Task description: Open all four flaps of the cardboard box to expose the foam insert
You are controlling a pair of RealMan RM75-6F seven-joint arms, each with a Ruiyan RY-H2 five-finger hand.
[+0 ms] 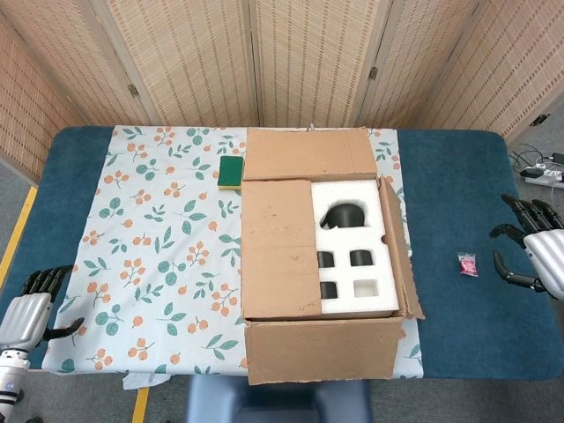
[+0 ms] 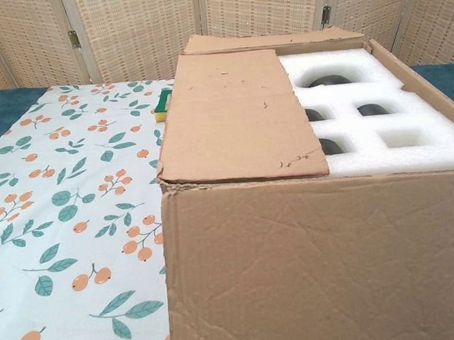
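- Cardboard box (image 1: 322,264) sits centre-table; far, near and right flaps folded out, left flap (image 1: 278,248) lying flat over the left half of the foam insert (image 1: 352,247).
- Right hand (image 1: 538,256) at 3 o'clock of box, well apart, fingers spread, empty.
- Left hand (image 1: 33,304) at 8 o'clock, table edge, fingers loosely apart, empty.
- Judged next: left flap. Hook fingertips under its free edge beside the foam, swing toward 9 o'clock, press past vertical so it stays down.
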